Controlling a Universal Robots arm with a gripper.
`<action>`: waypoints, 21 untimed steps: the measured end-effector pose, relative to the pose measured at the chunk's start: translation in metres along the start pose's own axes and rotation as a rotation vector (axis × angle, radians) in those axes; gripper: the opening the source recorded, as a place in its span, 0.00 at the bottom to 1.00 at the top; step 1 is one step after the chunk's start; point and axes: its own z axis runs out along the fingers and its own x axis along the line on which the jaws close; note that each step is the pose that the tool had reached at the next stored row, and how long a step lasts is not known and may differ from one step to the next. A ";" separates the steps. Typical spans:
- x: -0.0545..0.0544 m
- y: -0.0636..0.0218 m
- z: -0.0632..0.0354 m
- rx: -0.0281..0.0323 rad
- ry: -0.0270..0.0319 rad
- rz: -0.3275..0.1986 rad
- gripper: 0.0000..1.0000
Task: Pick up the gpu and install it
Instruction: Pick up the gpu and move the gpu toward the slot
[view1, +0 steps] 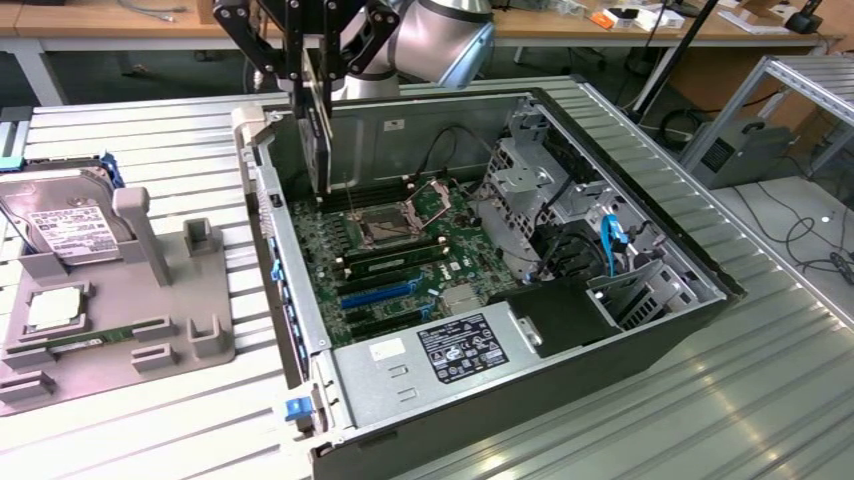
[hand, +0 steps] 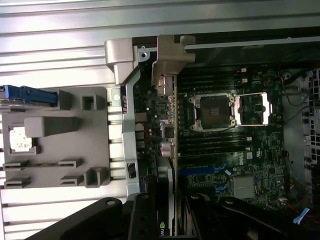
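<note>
The gpu (view1: 319, 140) is a thin dark card hanging edge-down over the open computer case (view1: 667, 290), near the case wall at the exterior view's left. My gripper (view1: 318, 70) is shut on its upper edge. In the wrist view the gpu (hand: 169, 130) shows edge-on, with its silver bracket (hand: 172, 50) at the far end, and my gripper (hand: 167, 222) clamps it from both sides. The card's lower edge hovers above the motherboard (view1: 400, 270), apart from the blue slots (view1: 380, 293).
A grey fixture tray (view1: 147, 310) at the exterior view's left holds a silver hard drive (view1: 60, 225), a square chip (view1: 54, 305) and a green memory stick (view1: 80, 345). Inside the case sit the CPU socket (view1: 380, 225), drive cages (view1: 534, 200) and the power supply (view1: 441, 350).
</note>
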 end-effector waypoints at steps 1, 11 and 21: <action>0.000 0.0000 0.0002 0.0003 0.0000 0.000 0.27; 0.000 -0.0001 0.0025 0.0031 -0.0002 0.000 0.27; 0.000 -0.0001 0.0048 0.0085 -0.0007 0.000 0.27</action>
